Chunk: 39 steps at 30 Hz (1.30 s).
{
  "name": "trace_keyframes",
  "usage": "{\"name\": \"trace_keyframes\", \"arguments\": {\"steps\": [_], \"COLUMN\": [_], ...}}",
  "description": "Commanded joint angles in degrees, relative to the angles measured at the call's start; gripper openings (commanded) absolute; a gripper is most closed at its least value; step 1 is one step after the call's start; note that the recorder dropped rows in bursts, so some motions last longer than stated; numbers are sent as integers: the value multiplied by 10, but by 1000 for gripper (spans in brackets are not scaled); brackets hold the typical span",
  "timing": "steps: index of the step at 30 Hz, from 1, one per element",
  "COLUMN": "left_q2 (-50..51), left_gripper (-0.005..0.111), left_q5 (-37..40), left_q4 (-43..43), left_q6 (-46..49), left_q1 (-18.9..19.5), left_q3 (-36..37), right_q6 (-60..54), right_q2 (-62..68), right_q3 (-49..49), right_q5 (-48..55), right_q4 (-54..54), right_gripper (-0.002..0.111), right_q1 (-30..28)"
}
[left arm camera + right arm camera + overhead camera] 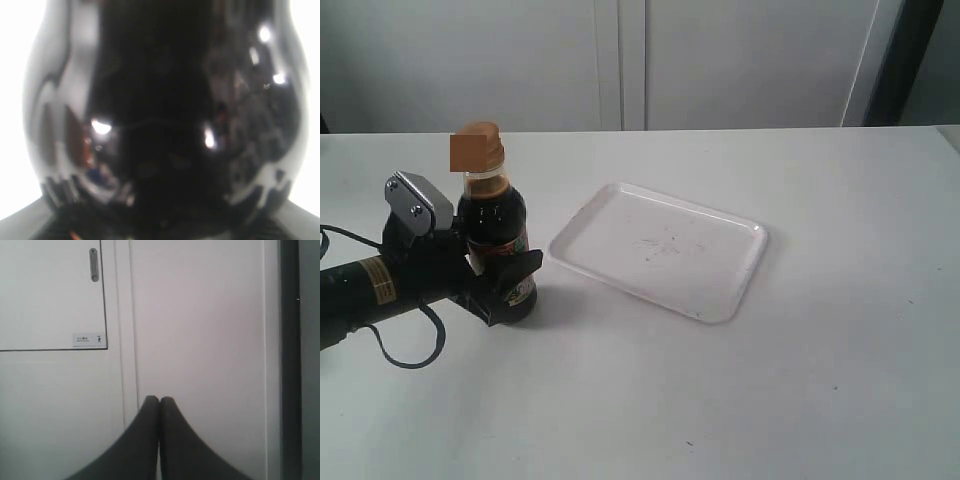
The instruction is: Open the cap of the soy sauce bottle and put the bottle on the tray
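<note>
Pale cabinet doors close off the background, and a white desk [770, 400] fills the exterior view.

Exterior view:
- The soy sauce bottle [492, 215] is seen upright on the desk, to the left of the tray [620, 190], near it but apart.
- The left pincer [502, 272] is clamped around the bottle's lower body at label height, one jaw in front and one behind.
- The cap [480, 140] sits on the narrow neck. It appears closed, though its outline is blocky and this cannot be confirmed.
- Nothing is seen lying in the tray.
- The right arm is not seen here.

Left wrist view:
- The frame is filled by the bottle's dark, glossy body [160, 120], very close and blurred, with highlights scattered on it.
- A firm hold is suggested.

Right wrist view:
- The right pincer [159, 440] is shown with its jaws pressed together and nothing between them.
- It is aimed at a cabinet door with a handle [93, 264] and a small sticker [89, 339], away from the work.

Handling, as judged:
- The bottle looks nearly full, so some weight is expected, carried low.
- Its wall is rigid and slick, so the wide belly over the label is the best place to hold it.
- The cap is small and light and is best taken at its lip while the body is steadied.
- Once it is open, the bottle should be kept vertical to avoid spills.
</note>
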Motion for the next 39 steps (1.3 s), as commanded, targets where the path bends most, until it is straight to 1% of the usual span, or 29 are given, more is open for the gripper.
{"name": "trace_keyframes", "arguments": {"steps": [1, 3, 4, 6, 8, 12, 17, 18, 19, 20, 21, 22, 23, 24, 25, 26, 30, 31, 33, 39], "left_q2": [-1, -1, -1, -1, -1, -1, -1, -1, -1, -1, -1, -1, -1, -1, -1, -1, -1, -1, -1, -1], "left_gripper": [0, 0, 0, 0, 0, 0, 0, 0, 0, 0, 0, 0, 0, 0, 0, 0, 0, 0, 0, 0], "left_q5": [7, 7, 7, 7, 7, 7, 7, 7, 7, 7, 7, 7, 7, 7, 7, 7, 7, 7, 7, 7], "left_q4": [14, 14, 14, 14, 14, 14, 14, 14, 14, 14, 14, 14, 14, 14, 14, 14, 14, 14, 14, 14], "left_q6": [-1, -1, -1, -1, -1, -1, -1, -1, -1, -1, -1, -1, -1, -1, -1, -1, -1, -1, -1, -1], "left_q1": [0, 0, 0, 0, 0, 0, 0, 0, 0, 0, 0, 0, 0, 0, 0, 0, 0, 0, 0, 0], "left_q3": [3, 3, 3, 3, 3, 3, 3, 3, 3, 3, 3, 3, 3, 3, 3, 3, 3, 3, 3, 3], "right_q6": [132, 198, 227, 256, 259, 243, 178, 129, 106, 50, 28, -40, -79, -159, -197, -257, -376, -416, -502, -648], "right_q2": [60, 84, 101, 127, 154, 194, 250, 270, 278, 297, 305, 323, 332, 348, 358, 377, 430, 447, 470, 511], "right_q3": [-28, -34, -35, -35, -35, -35, -35, -35, -35, -35, -35, -35, -35, -35, -35, -35, -35, -38, -51, -94], "right_q5": [-40, -64, -95, -134, -167, -171, -171, -156, -152, -150, -150, -151, -154, -164, -172, -197, -286, -304, -298, -296], "right_q4": [-140, -181, -205, -226, -234, -231, -197, -153, -131, -81, -59, 7, 41, 109, 142, 193, 253, 293, 338, 414], "right_gripper": [0, 0, 0, 0, 0, 0, 0, 0, 0, 0, 0, 0, 0, 0, 0, 0, 0, 0, 0, 0], "right_q1": [-1, -1, -1, -1, 0, 23, 85, 114, 128, 157, 168, 198, 213, 240, 255, 284, 352, 374, 406, 462]}}
